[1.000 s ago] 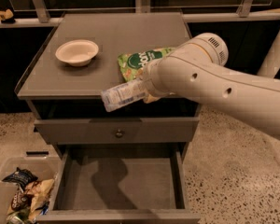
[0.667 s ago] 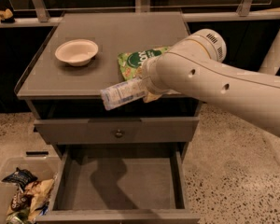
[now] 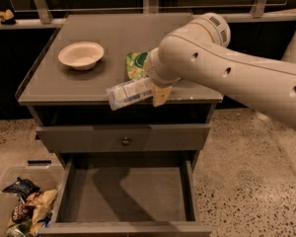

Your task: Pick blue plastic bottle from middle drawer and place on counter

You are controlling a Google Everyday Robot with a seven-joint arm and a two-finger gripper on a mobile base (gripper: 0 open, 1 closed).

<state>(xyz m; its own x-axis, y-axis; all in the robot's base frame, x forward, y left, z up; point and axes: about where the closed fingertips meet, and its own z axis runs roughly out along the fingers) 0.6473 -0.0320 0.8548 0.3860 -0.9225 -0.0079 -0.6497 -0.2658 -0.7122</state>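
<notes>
At the front of the table (image 3: pixel 64 88), the gripper (image 3: pixel 155 90) is clamped on the bottle (image 3: pixel 129 93). It lies sideways above the open drawer (image 3: pixel 128 194).

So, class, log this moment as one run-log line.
stage: transfer | claw: shut on blue plastic bottle, at counter front edge | middle drawer: open, empty | bowl: on counter

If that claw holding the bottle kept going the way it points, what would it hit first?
The gripper, shut on the blue plastic bottle, points downward, probably meeting the counter near its front edge first, though depth is unclear.
</notes>
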